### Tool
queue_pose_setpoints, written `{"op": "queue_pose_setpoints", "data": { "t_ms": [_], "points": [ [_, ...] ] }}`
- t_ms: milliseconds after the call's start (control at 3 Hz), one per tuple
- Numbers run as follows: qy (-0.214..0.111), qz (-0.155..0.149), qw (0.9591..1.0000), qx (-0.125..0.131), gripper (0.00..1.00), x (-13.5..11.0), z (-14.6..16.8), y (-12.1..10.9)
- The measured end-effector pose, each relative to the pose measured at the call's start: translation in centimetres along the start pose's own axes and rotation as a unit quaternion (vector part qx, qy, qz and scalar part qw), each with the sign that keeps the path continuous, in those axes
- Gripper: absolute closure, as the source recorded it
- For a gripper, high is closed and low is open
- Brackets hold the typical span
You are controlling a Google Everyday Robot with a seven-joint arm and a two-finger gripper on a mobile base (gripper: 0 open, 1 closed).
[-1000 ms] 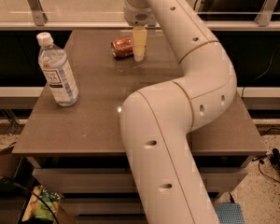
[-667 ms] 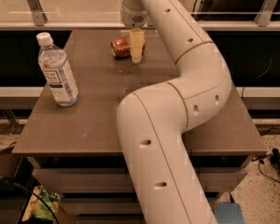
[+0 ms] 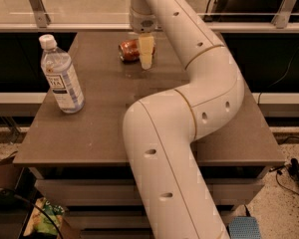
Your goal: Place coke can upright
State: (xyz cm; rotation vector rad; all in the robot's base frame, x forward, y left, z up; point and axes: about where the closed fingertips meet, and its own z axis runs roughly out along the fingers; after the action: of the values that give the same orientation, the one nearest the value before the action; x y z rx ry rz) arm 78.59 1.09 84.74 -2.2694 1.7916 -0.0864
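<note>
The coke can (image 3: 128, 50) is red with a silver end and lies on its side at the far middle of the brown table (image 3: 109, 128). My gripper (image 3: 146, 54) reaches down from the white arm (image 3: 189, 83) at the can's right end, right next to it or touching it. The can's right part is hidden behind the gripper.
A clear plastic water bottle (image 3: 61, 76) with a white cap stands upright at the table's left. The big white arm covers the table's middle and right. A metal rail (image 3: 65, 26) runs behind the far edge. A cable lies on the floor at the right.
The gripper and upper arm have shifted slightly to the left by the can. The can and the bottle have not visibly moved.
</note>
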Motion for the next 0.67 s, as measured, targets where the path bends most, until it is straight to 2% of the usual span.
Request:
{"op": "queue_pose_setpoints", "data": {
  "t_ms": [667],
  "points": [
    [0.011,0.006,0.9999,-0.003,0.0,0.91,0.94,-0.1]
  ]
}}
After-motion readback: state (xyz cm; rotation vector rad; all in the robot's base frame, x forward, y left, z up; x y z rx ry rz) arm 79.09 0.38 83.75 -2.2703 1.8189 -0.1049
